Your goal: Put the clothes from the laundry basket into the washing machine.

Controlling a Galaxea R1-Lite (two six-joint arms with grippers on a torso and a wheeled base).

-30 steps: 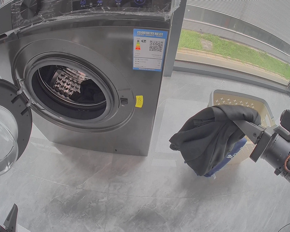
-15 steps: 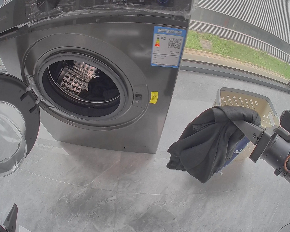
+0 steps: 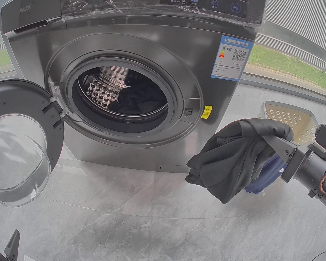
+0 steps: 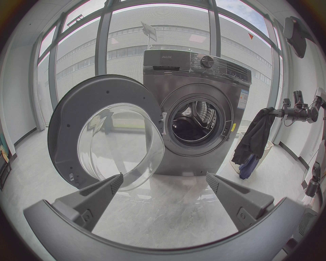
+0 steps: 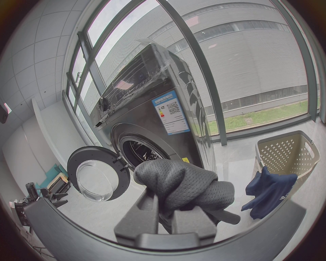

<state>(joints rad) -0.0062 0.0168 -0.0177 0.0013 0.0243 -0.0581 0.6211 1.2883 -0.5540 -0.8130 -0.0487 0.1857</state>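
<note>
Dark grey garment (image 3: 236,158) hanging from the right gripper (image 3: 274,141), centre-right of the head view.
The jaws are clamped on its top fold; behind, a blue garment (image 3: 266,176) drapes over the laundry basket (image 3: 307,117). The washing machine (image 3: 148,37) stands upper left, door (image 3: 15,97) swung open. Left gripper (image 3: 3,226), lower-left corner, gapes wide, holding nothing.

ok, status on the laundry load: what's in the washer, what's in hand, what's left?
Done: door open, dark clothes in the drum. In hand: right gripper shut on a dark grey garment, held up between the laundry basket and the washing machine. Left: load it, then the blue garment draped over the basket's front edge. The left gripper is open and empty.
</note>
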